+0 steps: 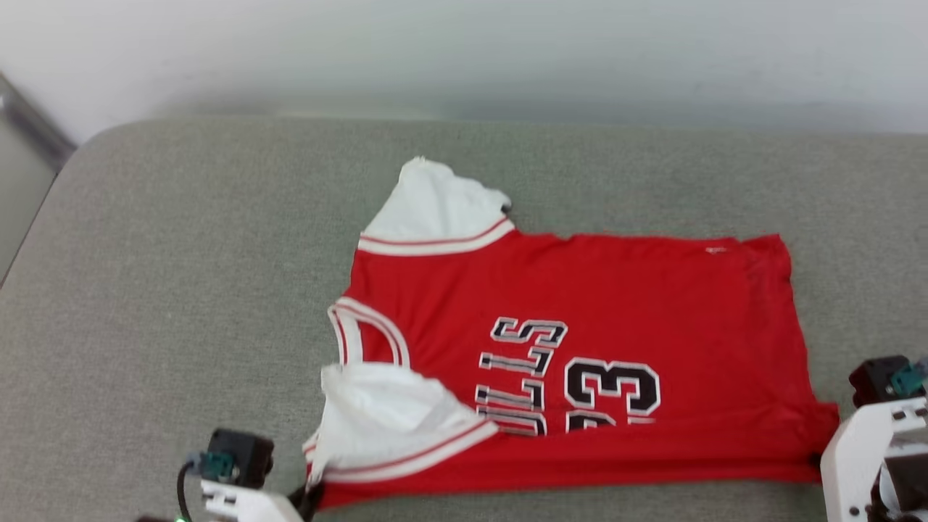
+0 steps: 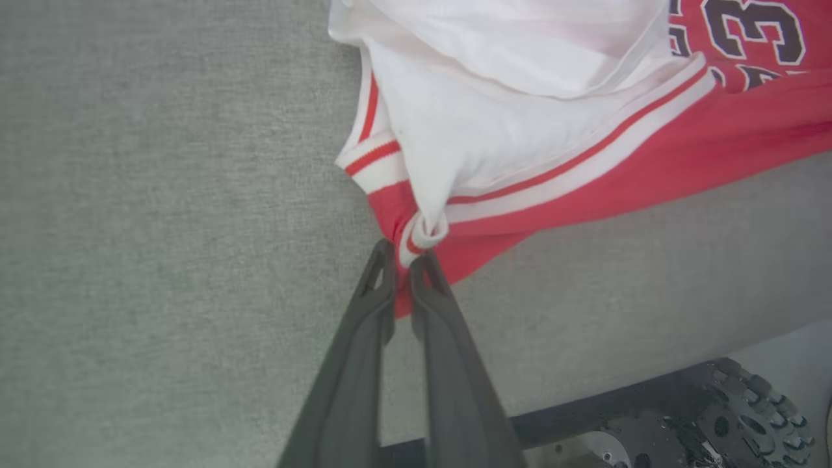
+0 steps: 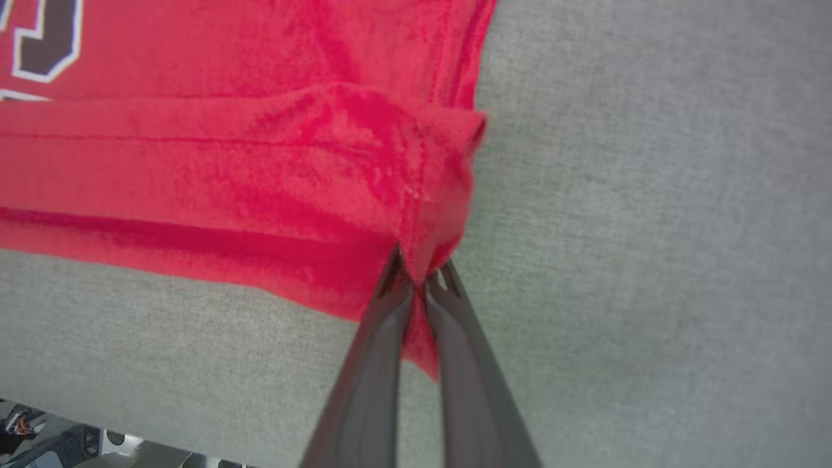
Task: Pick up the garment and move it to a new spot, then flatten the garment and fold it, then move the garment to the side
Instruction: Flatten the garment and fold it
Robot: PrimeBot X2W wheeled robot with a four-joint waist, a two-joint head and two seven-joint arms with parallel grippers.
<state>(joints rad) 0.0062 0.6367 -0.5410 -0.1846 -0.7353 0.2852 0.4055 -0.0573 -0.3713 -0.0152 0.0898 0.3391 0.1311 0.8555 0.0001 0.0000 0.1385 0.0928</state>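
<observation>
Garment (image 1: 580,290) pinched at both near corners, fold in hand

It lies sideways on the grey fabric surface (image 1: 181,254), neck to the robot's left and hem to its right. The lettering faces up, with the near edge turned partly over it. The left gripper (image 2: 403,260) is clenched on the bunched sleeve-end corner, and the right gripper (image 3: 419,276) on the near hem corner. This looks like the folding step. Next, both arms should release the edge.
</observation>
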